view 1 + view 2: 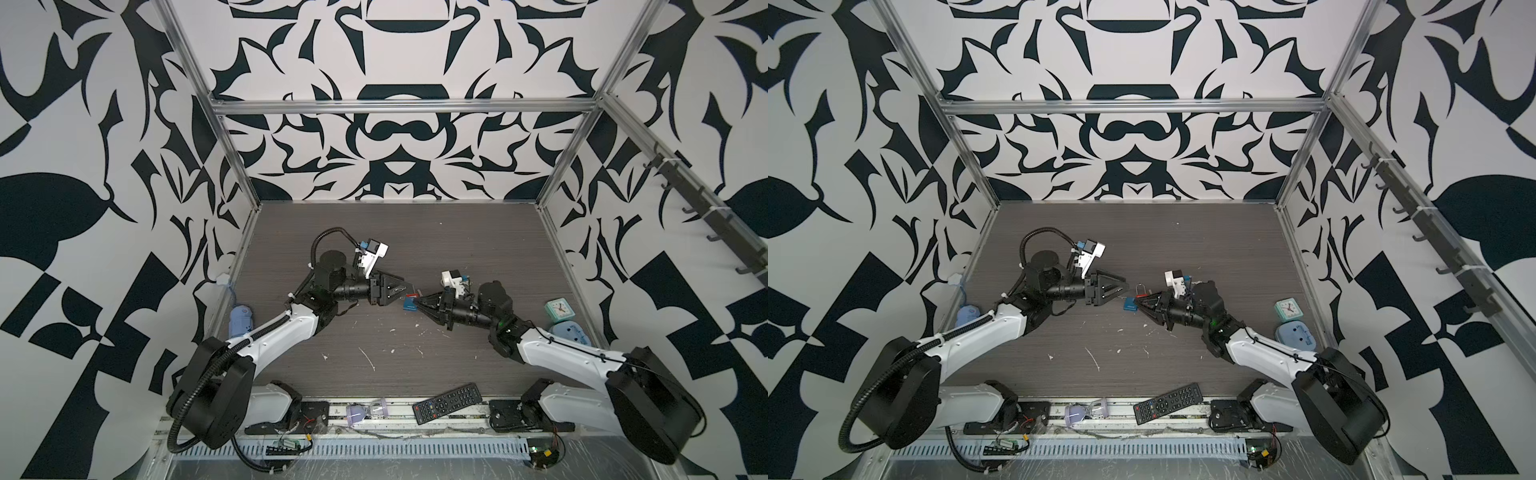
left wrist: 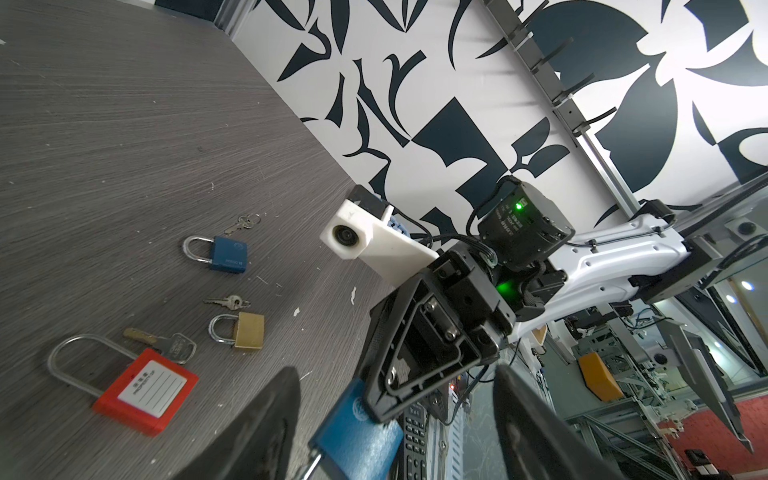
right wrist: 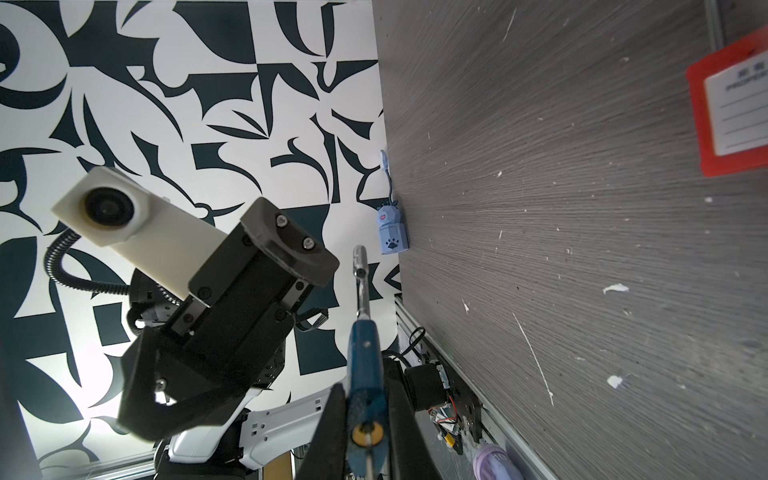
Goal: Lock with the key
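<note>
A blue padlock (image 3: 365,374) is held off the table by my right gripper (image 3: 365,386), which is shut on its body. Its brass keyhole (image 3: 366,434) faces the right wrist camera and its shackle (image 3: 359,266) points away. Both top views show it mid-table (image 1: 409,306) (image 1: 1130,304). My left gripper (image 2: 395,374) is open, its fingers (image 2: 266,428) above and short of the padlock (image 2: 357,436) without touching it. Loose keys (image 2: 166,343) lie on the table; no key is in either gripper.
On the table beyond lie a red padlock (image 2: 145,388), a brass padlock (image 2: 247,330) and a second blue padlock (image 2: 228,253), each with keys beside it. A remote (image 1: 451,402) lies at the front edge, a small clock (image 1: 559,309) at the right wall, and a blue toy (image 1: 241,320) at the left.
</note>
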`<state>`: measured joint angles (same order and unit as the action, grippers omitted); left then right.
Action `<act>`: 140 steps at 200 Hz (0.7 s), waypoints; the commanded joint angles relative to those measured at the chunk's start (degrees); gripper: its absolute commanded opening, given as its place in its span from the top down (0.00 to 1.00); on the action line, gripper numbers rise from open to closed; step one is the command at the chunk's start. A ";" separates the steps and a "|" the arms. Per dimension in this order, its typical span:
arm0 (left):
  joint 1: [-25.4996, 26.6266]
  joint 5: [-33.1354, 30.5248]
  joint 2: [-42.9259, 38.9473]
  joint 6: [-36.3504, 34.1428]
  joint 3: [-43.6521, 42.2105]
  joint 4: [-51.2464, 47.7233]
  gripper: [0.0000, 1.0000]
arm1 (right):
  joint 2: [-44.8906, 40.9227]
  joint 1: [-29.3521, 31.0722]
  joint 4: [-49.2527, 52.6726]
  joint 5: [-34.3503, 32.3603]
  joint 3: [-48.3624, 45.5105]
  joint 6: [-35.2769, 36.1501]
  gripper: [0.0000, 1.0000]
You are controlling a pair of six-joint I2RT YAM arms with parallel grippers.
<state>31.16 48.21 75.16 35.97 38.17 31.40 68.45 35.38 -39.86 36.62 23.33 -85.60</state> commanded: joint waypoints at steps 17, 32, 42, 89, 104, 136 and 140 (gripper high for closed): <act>0.14 3.85 2.50 0.40 -0.94 3.63 0.26 | 0.69 0.40 -5.37 0.83 3.28 0.25 1.00; 0.13 4.61 3.19 1.01 -0.82 4.35 0.27 | 0.25 0.43 -4.91 0.95 3.61 0.38 1.00; 0.18 4.87 3.48 1.25 -0.94 4.78 0.27 | -0.12 0.44 -4.22 1.25 4.08 0.52 1.00; 0.14 6.05 5.58 3.04 -1.90 8.22 0.29 | -3.78 0.40 -0.14 1.35 5.23 1.60 1.00; 0.16 6.44 6.33 4.22 -2.33 10.08 0.30 | -4.66 0.40 0.57 1.50 5.53 1.71 1.00; 0.20 7.73 7.11 7.57 -3.16 14.44 0.34 | -5.78 0.23 3.37 1.61 6.69 3.35 1.00; 0.20 7.77 7.09 8.05 -3.26 14.83 0.36 | -5.78 0.22 3.37 1.69 6.77 3.34 1.00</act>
<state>31.16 53.69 81.54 40.97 36.05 40.73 64.36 35.46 -34.50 37.39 26.65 -84.25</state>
